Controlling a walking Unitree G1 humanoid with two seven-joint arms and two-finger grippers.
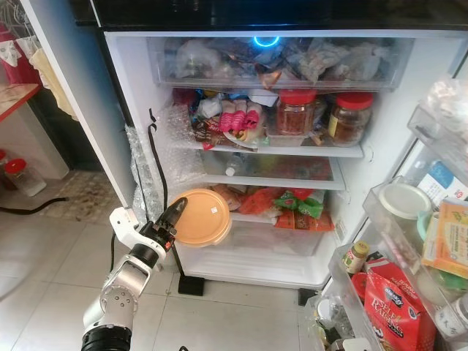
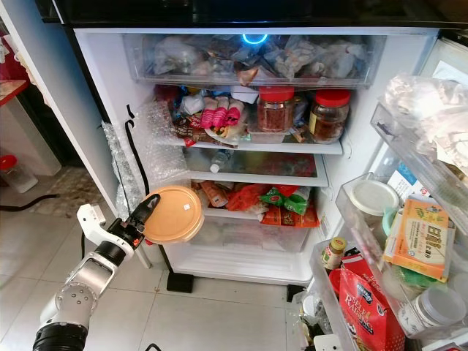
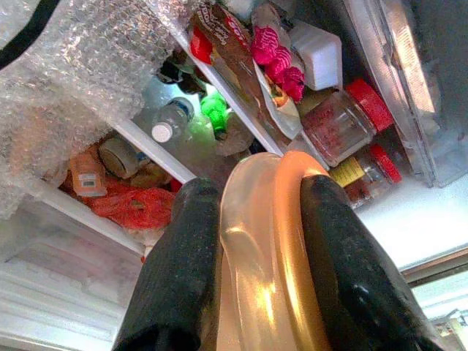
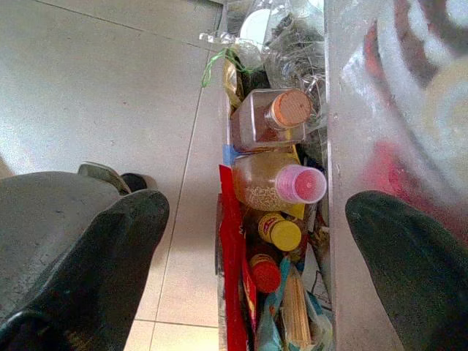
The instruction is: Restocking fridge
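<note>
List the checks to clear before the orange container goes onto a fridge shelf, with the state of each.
1. Grip: left gripper jaws clamp the orange container by its edge: ok.
2. Fridge door open, shelves in reach ahead: ok.
3. Container lid sealed: cannot tell.
4. Free space on the lower shelf, crowded with red and green packets: not ok.
5. Free space on the top shelf beside the red-lidded jars: not ok.
6. Right gripper open over the door bin bottles, out of the way: ok.
</note>
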